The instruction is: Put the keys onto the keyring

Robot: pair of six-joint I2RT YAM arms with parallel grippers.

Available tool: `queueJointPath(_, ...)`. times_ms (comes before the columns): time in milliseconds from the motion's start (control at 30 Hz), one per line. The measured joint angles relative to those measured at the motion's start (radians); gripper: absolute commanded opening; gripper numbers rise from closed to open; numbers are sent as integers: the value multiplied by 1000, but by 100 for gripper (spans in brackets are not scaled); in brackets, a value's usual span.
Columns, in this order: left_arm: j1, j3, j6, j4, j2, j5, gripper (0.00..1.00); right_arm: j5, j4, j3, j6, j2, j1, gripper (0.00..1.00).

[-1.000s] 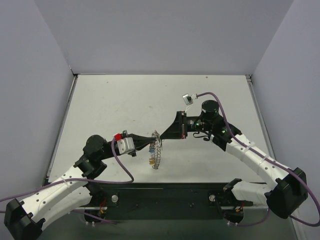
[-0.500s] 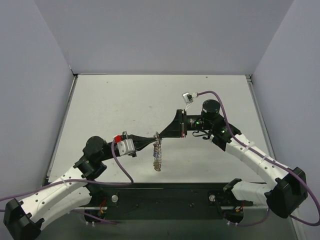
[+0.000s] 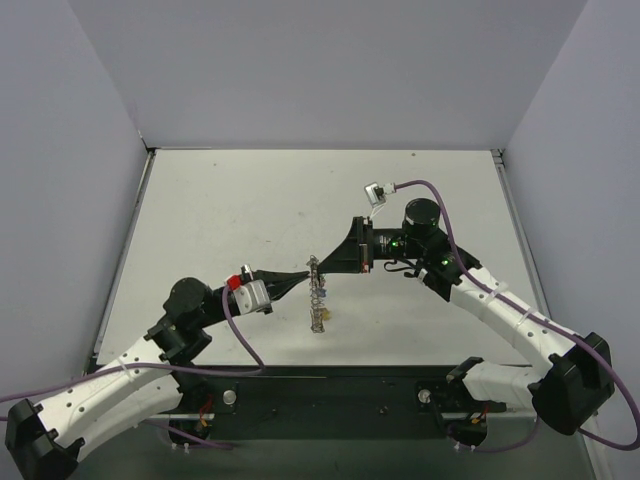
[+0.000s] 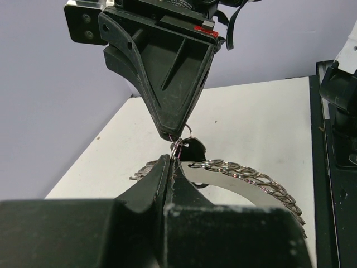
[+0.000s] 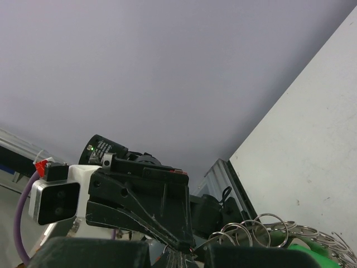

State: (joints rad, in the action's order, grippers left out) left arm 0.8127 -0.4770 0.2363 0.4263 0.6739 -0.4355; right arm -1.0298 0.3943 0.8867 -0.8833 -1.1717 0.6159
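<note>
Since a second ago: keyring [image 3: 318, 297] stayed nearly edge-on. Keyring silvery metal, rim of small linked wire loops, hanging upright above matte white table [image 3: 250, 200]. Keys [image 3: 324, 316], coloured plastic heads, dangle at bottom. Left pincer [image 3: 305, 275] fully closed, pinching rim top. Right pincer [image 3: 327, 268] closed on small loop there, tips almost meeting.

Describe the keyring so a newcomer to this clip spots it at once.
Above the white table, find where the left arm's fingers and the right arm's fingers meet tip to tip near the middle. The keyring hangs below that point, seen edge-on: a silvery, chain-like hoop, the only shiny metal between black parts.
</note>
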Motion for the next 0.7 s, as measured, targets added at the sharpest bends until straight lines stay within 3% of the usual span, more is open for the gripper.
queueJointPath(700,105,0,111,-32,13,177,0,-7,74,-12,-82,-11,0,0)
